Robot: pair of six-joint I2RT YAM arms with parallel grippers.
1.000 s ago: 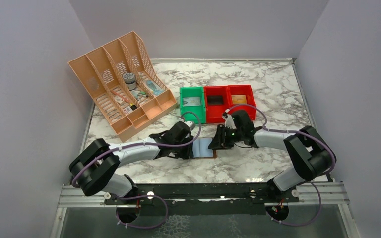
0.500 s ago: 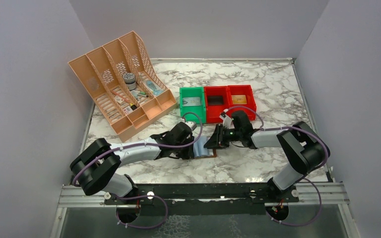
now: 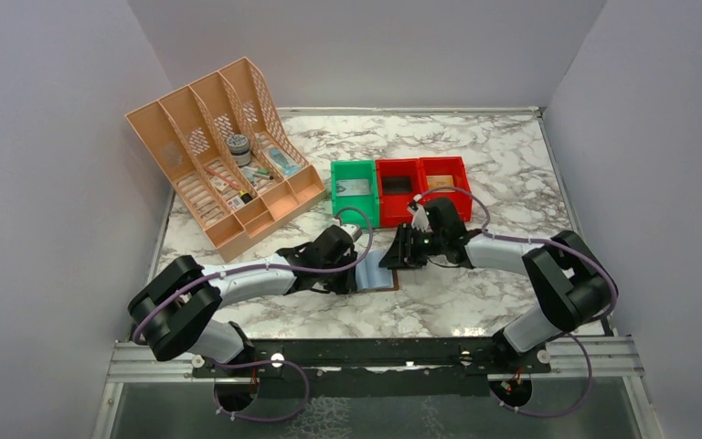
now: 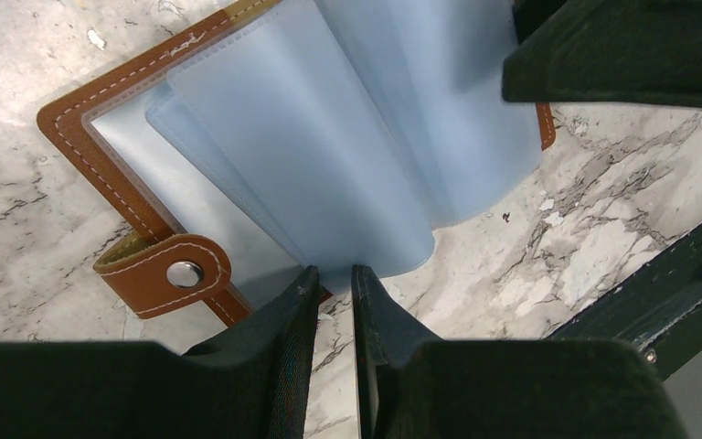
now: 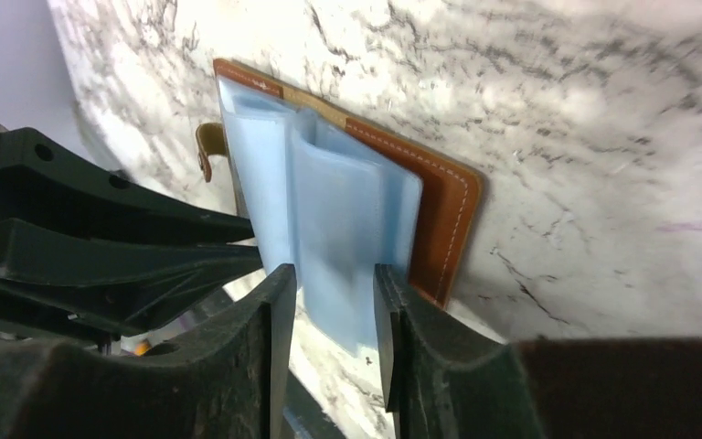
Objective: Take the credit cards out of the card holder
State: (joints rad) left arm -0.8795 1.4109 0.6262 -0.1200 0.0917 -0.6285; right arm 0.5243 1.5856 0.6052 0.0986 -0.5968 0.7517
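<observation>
The left gripper (image 4: 334, 273) is reaching in low from the near left over the marble table (image 3: 475, 155). Its fingers (image 4: 274, 366) are standing almost together, leaving only a slit. Their tips are meeting the edge of the holder (image 5: 448, 210), right where the pale-blue sleeves (image 4: 311, 155) end. Whether anything is pinched in that slit cannot be told.

The holder is lying open on the table between the two grippers, brown leather down. Its snap tab (image 4: 169, 274) is sticking out just beside the left fingertips. The sleeves are fanning up from the leather, and the cards cannot be told apart from them.

The right gripper (image 5: 334, 274) is coming in from the right. Its fingers (image 5: 256, 347) are standing partly apart over a bunch of sleeves, which is raised off the leather.

Beyond the holder, a green bin (image 3: 336, 183) and two red bins (image 3: 464, 187) are sitting side by side in a touching row. Farthest off, at the far left, a peach rack (image 3: 160, 128) is standing at an angle to the table edge, holding small items in its slots.
</observation>
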